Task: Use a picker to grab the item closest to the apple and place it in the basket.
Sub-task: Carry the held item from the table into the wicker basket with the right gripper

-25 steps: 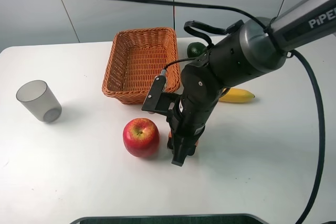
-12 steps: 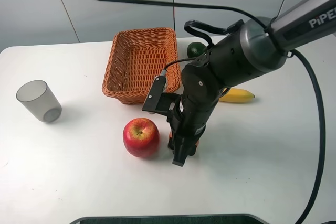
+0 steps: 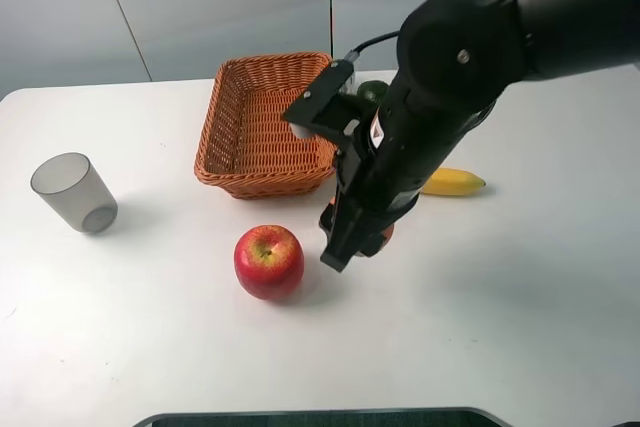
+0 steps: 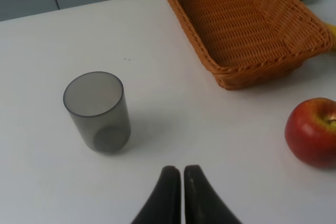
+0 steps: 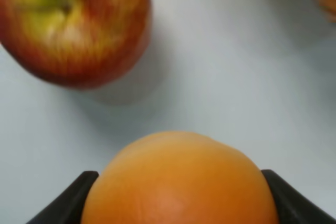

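White tabletop [image 3: 500,347], bearing every item but the raised orange. Black right gripper [image 3: 345,247] near the tabletop's centre, fingers clamped on either side of the orange [image 5: 181,182], pointing steeply down. Woven wicker basket [image 3: 262,183] toward the far edge, nothing inside. Red apple [image 3: 268,261] toward the near edge from the basket, just beside the gripped orange, apart from it. Grey translucent cup [image 3: 73,192] upright near the left edge. Yellow banana [image 3: 455,182] right of the basket, partly hidden behind the arm. Dark green fruit [image 3: 372,92] by the basket's far right corner. Left gripper [image 4: 182,192] above the cup's side of the tabletop, fingers pressed together, holding nothing.
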Robot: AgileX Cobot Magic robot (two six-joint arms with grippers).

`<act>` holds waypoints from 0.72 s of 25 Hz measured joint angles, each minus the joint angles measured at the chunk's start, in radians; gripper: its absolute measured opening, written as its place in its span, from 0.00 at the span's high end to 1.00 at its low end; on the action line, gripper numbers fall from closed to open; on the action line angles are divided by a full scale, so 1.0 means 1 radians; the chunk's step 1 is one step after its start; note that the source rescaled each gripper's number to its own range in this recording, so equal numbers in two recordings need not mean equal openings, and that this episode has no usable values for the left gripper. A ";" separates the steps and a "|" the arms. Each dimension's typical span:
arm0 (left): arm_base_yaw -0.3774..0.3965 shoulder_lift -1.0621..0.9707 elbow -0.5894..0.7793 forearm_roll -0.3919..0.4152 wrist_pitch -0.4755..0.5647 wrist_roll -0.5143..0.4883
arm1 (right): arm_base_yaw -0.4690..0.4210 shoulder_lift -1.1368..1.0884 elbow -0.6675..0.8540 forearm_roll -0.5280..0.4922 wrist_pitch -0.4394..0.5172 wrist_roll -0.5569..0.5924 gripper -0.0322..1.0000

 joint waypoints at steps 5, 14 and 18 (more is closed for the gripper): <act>0.000 0.000 0.000 0.000 0.000 0.000 | 0.000 -0.013 -0.106 -0.008 0.034 0.110 0.97; 0.000 0.000 0.000 0.000 0.000 0.000 | -0.045 0.112 -0.376 -0.020 0.028 0.149 0.97; 0.000 0.000 0.000 0.000 0.000 0.000 | -0.069 0.210 -0.492 -0.023 0.028 0.153 0.97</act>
